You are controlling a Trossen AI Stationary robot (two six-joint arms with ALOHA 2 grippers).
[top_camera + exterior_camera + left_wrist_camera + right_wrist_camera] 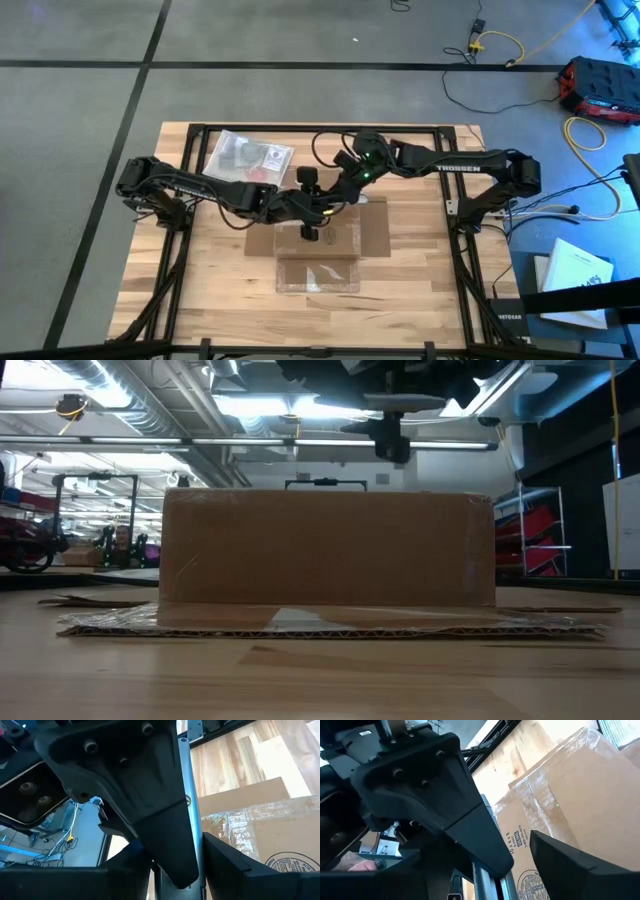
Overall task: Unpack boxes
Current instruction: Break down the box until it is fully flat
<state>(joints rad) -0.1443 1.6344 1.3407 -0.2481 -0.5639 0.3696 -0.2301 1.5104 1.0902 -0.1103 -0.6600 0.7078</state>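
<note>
The brown cardboard box [318, 245] sits upside down on the table's middle, its taped flaps spread flat around it [300, 622]. Both grippers hang well above it, tip to tip. My left gripper [322, 208] comes from the left and my right gripper [340, 192] from the right. The right is part open; the left is closed on a thin silvery-blue tool. In the left wrist view one dark finger of the right arm [170, 835] stands between my left gripper's [172, 852] fingers, with the box [270, 835] below. In the right wrist view a finger of the left arm [470, 830] stands inside my right gripper [475, 852]. My left gripper has the right arm's finger [175, 865] close between its own fingers; I cannot tell whether they touch. My right gripper has a gap showing between its own finger [570, 865] and the left arm's finger, and it holds nothing that shows.
A clear plastic bag [248, 157] with a small red thing [262, 172] lies at the table's far left. Black frame rails [300, 127] run along the table's far edge and sides. Bare wood shows at the near left and near right of the box.
</note>
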